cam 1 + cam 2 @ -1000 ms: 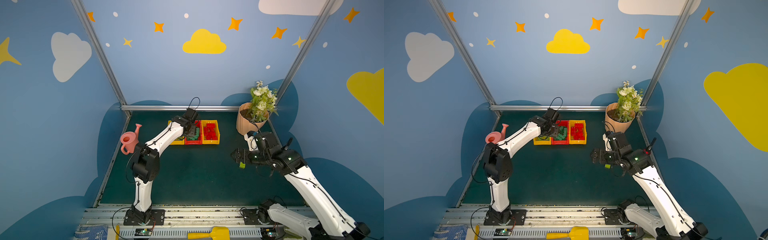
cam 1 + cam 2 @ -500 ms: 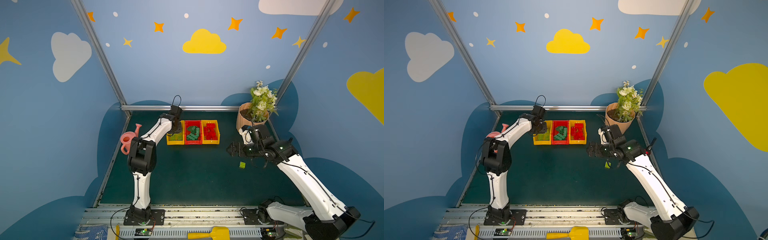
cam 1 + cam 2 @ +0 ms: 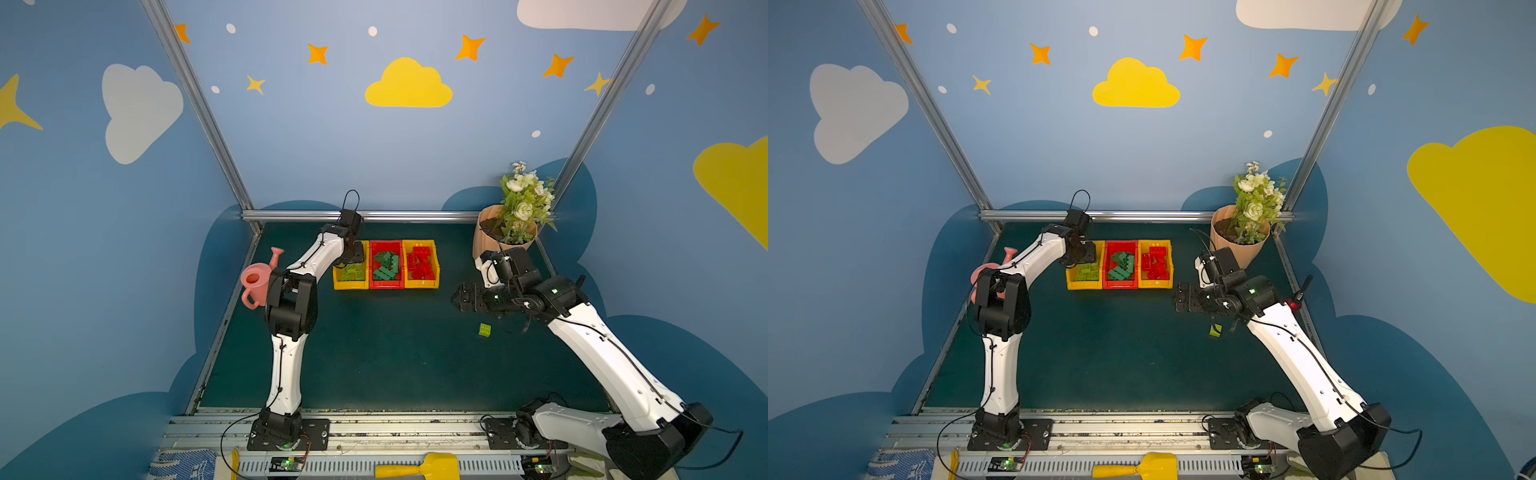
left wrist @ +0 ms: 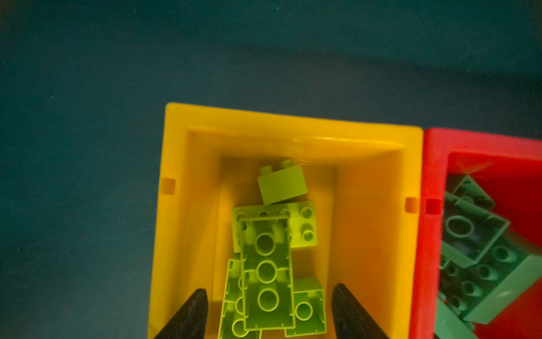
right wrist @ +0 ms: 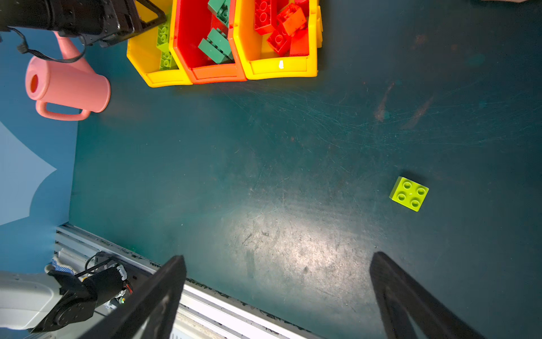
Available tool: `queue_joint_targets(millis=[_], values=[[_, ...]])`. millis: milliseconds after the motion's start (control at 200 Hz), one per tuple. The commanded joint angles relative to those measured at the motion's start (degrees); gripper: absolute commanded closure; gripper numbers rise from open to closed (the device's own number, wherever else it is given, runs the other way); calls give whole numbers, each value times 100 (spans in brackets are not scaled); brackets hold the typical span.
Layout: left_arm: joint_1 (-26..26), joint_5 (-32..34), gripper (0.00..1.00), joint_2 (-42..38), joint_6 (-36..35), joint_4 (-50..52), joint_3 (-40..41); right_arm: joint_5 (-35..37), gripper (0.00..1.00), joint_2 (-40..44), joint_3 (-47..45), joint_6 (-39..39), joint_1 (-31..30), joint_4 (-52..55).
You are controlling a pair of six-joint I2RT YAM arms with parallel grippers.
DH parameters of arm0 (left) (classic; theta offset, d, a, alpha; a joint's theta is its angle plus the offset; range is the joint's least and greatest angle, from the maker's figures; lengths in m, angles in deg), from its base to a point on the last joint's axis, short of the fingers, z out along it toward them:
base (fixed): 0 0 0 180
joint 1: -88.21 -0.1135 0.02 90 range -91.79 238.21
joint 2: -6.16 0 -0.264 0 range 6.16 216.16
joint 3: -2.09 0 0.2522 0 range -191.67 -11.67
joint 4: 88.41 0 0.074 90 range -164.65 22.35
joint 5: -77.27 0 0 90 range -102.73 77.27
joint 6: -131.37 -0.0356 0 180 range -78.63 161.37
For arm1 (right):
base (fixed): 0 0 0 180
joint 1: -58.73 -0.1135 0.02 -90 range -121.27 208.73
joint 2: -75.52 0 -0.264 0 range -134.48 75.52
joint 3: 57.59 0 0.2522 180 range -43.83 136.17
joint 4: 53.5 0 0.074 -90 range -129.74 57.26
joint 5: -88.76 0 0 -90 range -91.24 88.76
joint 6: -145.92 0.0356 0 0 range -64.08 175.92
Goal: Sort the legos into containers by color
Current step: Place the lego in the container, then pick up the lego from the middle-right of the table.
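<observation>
In both top views a dark green desk (image 3: 374, 365) is seen, with three bins set side by side, touching, near its far edge. The yellow bin on the left arm's side (image 3: 351, 286) is filled with lime green bricks (image 4: 302, 226), several turned studs down. Dark green bricks (image 3: 386, 266) are piled in the red bin (image 3: 386, 286) in the middle, and red bricks (image 3: 422, 266) in the other yellow bin (image 3: 421, 286).

The left tool (image 4: 269, 287) is held over the lime-filled bin with its fingers apart and nothing gripped. A long lime brick (image 4: 267, 273) is seen below between them, touched by neither. The right tool (image 5: 278, 255) is spread wide and empty above bare desk.

One square lime brick (image 5: 409, 193), four studs facing up, is left alone on the desk, near the right tool and well apart from the bins.
</observation>
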Motion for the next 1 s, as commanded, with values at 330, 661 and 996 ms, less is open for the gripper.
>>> queue_joint_targets(millis=[330, 661, 996], values=[[436, 128, 0, -1375, 201, -473, 983, 1001, 3, -575, -548, 429, 584, 5], [1579, -1, 0, -2890, 868, -1633, 3272, 1183, 9, -1165, -1173, 534, 1050, -364], [2388, 306, 0, -3895, 917, -2361, 4697, 1099, 24, -1597, -1630, 516, 1383, -846]])
